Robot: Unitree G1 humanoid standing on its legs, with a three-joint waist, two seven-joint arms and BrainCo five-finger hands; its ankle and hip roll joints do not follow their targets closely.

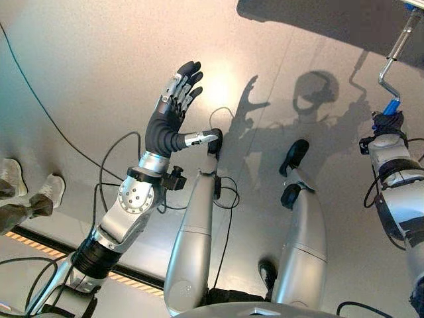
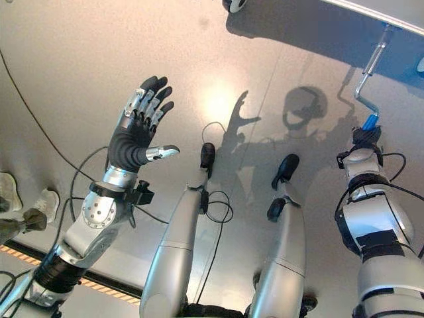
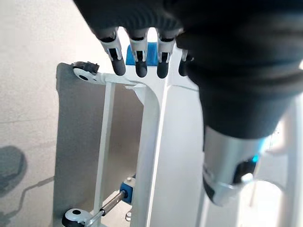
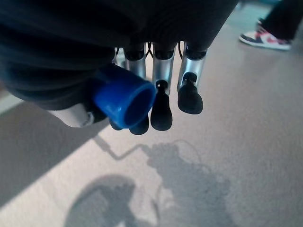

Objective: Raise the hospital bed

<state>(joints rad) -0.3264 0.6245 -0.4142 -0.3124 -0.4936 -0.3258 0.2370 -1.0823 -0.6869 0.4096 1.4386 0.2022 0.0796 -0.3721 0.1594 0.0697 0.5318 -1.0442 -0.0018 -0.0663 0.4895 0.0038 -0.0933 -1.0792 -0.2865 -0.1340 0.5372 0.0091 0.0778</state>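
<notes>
Hospital bed (image 2: 377,12): far right of the robot, white frame edge above the floor.
Floor (image 1: 99,73): pale, glossy.
Crank (image 2: 371,63): metal rod running down from the bed to a blue handle (image 4: 124,97).
Left hand (image 2: 139,122): raised over the floor, fingers straight and spread, holding nothing.
Right hand (image 1: 387,122): fingers curled round the blue handle.
Person's shoes (image 1: 46,189): at the robot's left.

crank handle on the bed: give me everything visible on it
The crank handle is a bent, stepped silver metal rod ending in a blue grip, plastic by its look. It slants down from the bed frame at the scene's upper right. The right hand is curled round the blue grip; nothing else touches it.
</notes>
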